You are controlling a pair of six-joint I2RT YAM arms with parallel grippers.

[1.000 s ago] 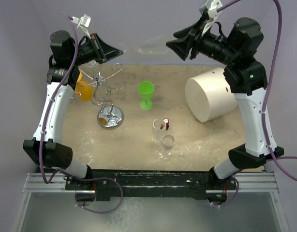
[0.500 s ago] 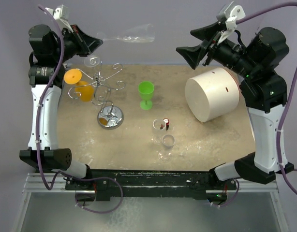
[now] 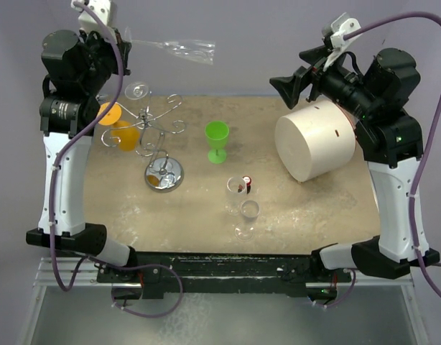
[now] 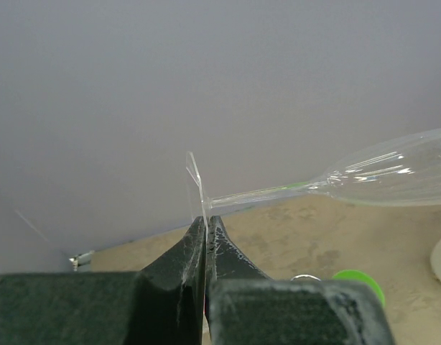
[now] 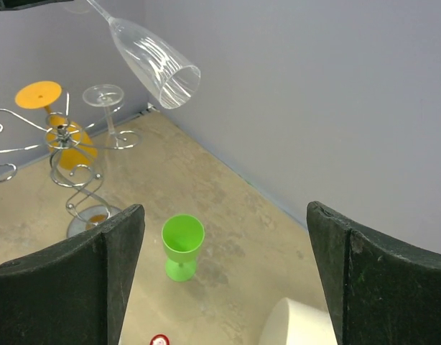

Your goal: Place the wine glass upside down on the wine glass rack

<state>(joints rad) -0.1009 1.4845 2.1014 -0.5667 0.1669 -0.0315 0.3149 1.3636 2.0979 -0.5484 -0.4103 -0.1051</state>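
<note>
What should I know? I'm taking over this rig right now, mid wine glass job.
Left gripper: shut on the foot of the wine glass, which is held sideways, high over the back of the table, bowl pointing right.
Right gripper: open, empty, raised above the cylinder.
Rack: back left on the table; an orange glass and a clear glass seem to hang on it upside down.
Done: wine glass lifted.
Left: turn it foot up, slide the stem into a free rack arm, release.
</note>
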